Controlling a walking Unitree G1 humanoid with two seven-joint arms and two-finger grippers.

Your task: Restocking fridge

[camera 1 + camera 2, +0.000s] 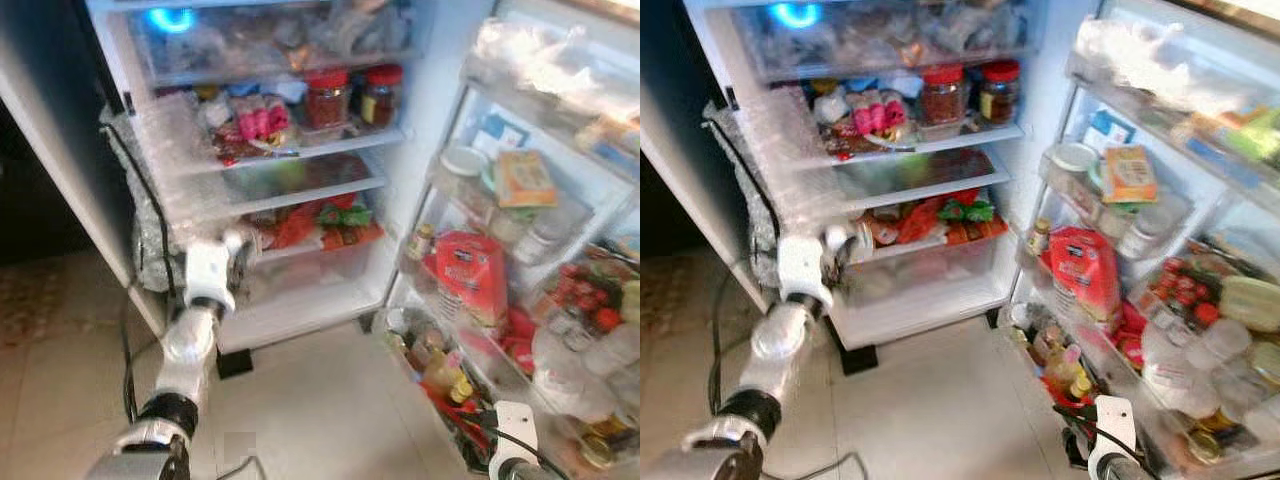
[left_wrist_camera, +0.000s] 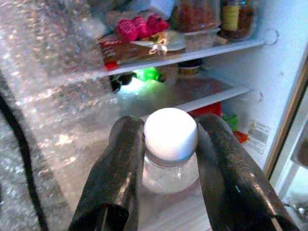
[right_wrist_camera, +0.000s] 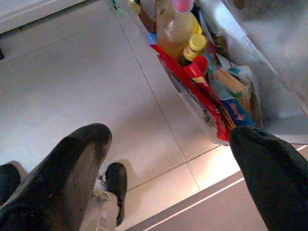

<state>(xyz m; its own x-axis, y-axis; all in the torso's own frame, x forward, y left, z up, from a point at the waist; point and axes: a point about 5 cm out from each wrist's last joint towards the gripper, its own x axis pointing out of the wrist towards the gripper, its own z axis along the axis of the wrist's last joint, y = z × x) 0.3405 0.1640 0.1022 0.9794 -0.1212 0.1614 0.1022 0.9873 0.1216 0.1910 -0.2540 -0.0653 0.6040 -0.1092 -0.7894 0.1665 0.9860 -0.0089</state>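
Two black fingers of the left gripper are clamped on a clear jar with a white lid, one finger pressed to each side of the jar just under the lid, so the jaws are closed on it; the jar sits between the jaws at the mouth of the open fridge, level with its lower shelves; beyond the jaws lies a glass shelf carrying a pink packet and two red-lidded jars, and under it a second shelf with red and green packets; beside the jaws, on the fridge's wall, hangs crinkled bubble wrap; the right gripper hangs low over the pale tiled floor with its jaws wide apart and nothing between them; just past its jaws stands the bottom rack of the fridge door, packed with a yellow-capped bottle and red wrappers; higher on the door sits a red bag.
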